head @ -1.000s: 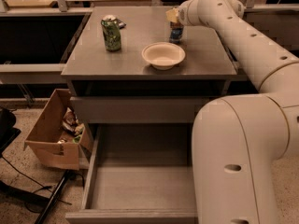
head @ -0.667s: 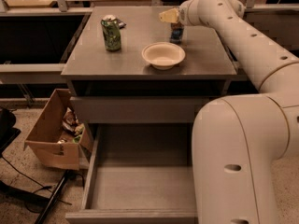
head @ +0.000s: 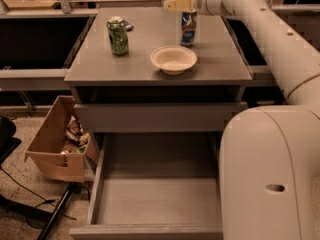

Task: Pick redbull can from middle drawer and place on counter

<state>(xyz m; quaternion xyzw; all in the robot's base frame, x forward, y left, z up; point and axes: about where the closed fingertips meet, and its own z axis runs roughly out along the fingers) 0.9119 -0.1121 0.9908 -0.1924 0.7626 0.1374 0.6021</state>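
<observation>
The redbull can [head: 188,29], slim and blue-and-silver, stands upright on the grey counter [head: 150,69] towards its back right. My gripper [head: 176,4] hangs just above the can and a little to its left. It is open, holds nothing and is clear of the can. The middle drawer [head: 155,199] is pulled out below and shows a bare grey floor.
A green can [head: 118,36] stands at the counter's back left and a white bowl [head: 173,59] sits in front of the redbull can. A cardboard box of clutter [head: 52,154] is on the floor to the left. My arm's bulky body [head: 270,174] fills the right.
My gripper, which was down at the redbull can, has lifted off it and moved slightly left. The can stays standing on the counter.
</observation>
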